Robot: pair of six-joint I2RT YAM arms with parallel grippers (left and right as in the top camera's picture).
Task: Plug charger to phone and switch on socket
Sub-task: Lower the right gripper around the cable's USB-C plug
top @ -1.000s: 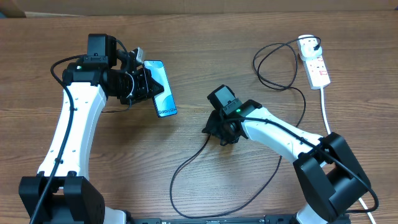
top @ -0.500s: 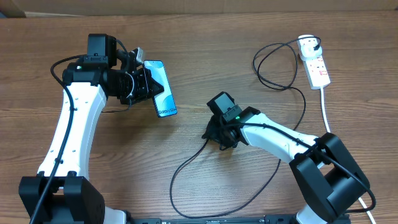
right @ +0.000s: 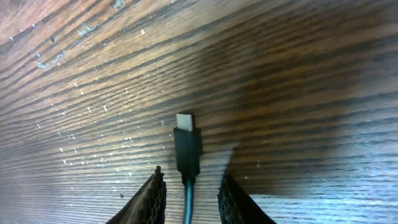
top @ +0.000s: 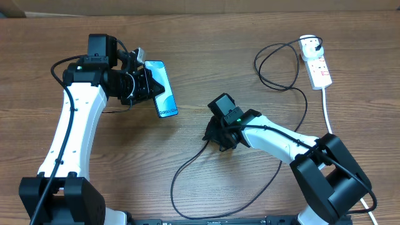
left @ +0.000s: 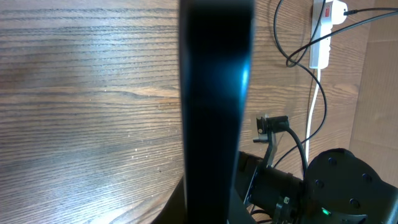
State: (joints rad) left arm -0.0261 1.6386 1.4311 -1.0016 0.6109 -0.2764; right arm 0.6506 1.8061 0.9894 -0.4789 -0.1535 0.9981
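Note:
My left gripper (top: 145, 87) is shut on the phone (top: 164, 90) and holds it tilted above the table, light-blue screen facing up and right. In the left wrist view the phone (left: 214, 74) is an edge-on dark bar. The charger's black cable (top: 180, 170) loops across the table to a white plug (top: 309, 44) in the socket (top: 320, 70). My right gripper (top: 212, 135) is low over the cable's free end. In the right wrist view the gripper (right: 191, 198) is open, and the connector tip (right: 187, 148) lies on the wood between its fingers (right: 154, 196).
The socket's thick white cord (top: 326, 109) runs down the right side of the table. The cable makes a wide loop near the front edge (top: 206, 215). The socket (left: 321, 43) and my right arm (left: 329, 186) show in the left wrist view.
My right gripper has moved slightly down and left, settling lower over the cable's end. The left arm and phone have not moved.

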